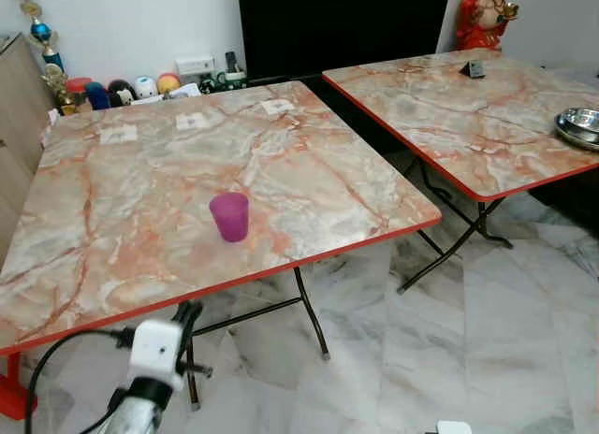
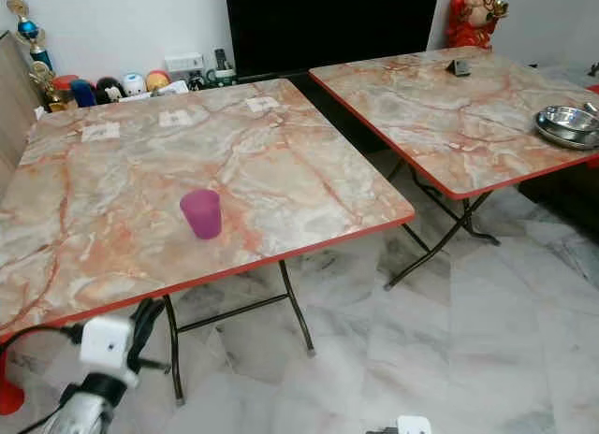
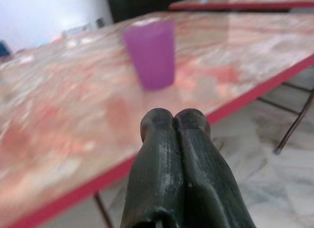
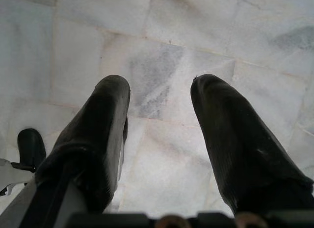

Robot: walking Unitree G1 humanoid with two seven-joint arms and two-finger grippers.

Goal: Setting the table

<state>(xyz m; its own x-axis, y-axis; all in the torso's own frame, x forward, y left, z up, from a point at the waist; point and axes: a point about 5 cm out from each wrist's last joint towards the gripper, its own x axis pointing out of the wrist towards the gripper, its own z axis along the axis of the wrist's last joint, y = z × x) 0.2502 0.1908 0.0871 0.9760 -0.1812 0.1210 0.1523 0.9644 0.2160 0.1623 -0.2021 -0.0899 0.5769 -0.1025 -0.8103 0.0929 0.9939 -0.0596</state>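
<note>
Left pincer (image 3: 175, 121) pressed shut, empty, raised near the surface (image 1: 112, 209) edge, aimed at purple cup (image 1: 229, 216). Right pincer (image 4: 159, 98) hanging open above floor (image 4: 162, 36).

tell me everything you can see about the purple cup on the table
The purple cup is a small, plain tumbler that looks like matte plastic, slightly wider at the rim than at the base, with no handle. It stands upright on the nearer marble-patterned table, not far from its red front edge, with nothing else touching it. Whether anything is inside cannot be seen. The left gripper, jaws shut, points toward it.
</note>
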